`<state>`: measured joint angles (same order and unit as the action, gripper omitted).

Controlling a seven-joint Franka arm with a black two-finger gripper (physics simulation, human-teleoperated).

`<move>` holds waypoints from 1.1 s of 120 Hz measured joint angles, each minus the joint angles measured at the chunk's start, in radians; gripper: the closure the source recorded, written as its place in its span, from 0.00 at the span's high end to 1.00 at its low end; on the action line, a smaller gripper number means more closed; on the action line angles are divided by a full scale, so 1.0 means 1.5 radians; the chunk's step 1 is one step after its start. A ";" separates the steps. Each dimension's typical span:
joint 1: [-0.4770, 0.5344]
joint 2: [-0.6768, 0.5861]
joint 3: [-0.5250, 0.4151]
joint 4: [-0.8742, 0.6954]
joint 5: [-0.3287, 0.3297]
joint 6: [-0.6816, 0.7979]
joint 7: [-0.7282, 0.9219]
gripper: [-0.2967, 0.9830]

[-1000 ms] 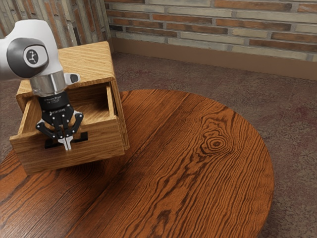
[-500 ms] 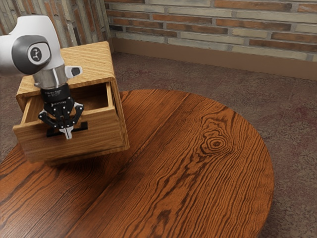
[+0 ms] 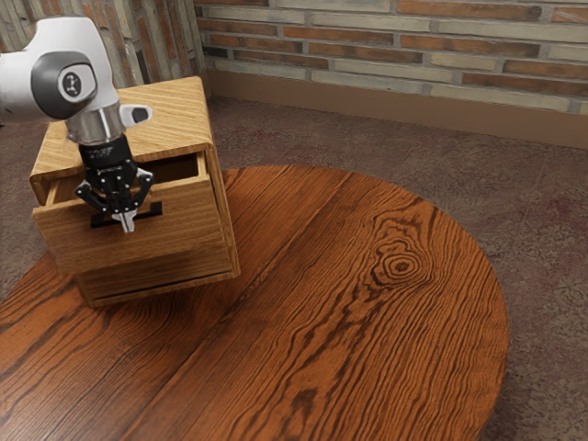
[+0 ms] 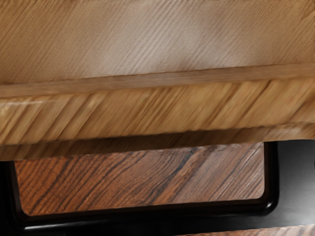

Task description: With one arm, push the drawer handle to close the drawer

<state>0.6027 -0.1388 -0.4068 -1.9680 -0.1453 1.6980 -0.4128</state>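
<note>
Brick wall (image 3: 386, 46) is running behind, round wooden table (image 3: 367, 322) is sitting below. Exterior view: drawer (image 3: 188, 225) is sticking partway out of the cabinet (image 3: 179, 115); gripper (image 3: 128, 223) is pointing down at the front of the black handle (image 3: 154, 209), jaws looking closed, gripping nothing. Push probably needs to be going straight along the slide, level and steady, centred so the drawer isn't skewing. Arm is hiding part of the interior; exact contact is staying unclear. Wrist view: handle is looming close, its ends getting cut off.
</note>
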 joint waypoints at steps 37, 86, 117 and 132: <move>0.005 0.106 0.005 0.111 0.052 0.004 0.025 0.15; 0.029 0.095 0.008 0.133 0.109 -0.003 0.045 0.15; 0.039 -0.085 0.008 0.174 0.033 -0.126 0.192 0.45; 0.037 -0.107 0.027 0.265 -0.001 -0.235 0.308 0.59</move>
<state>0.6582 -0.2987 -0.3670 -1.5701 -0.1474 1.3452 0.0493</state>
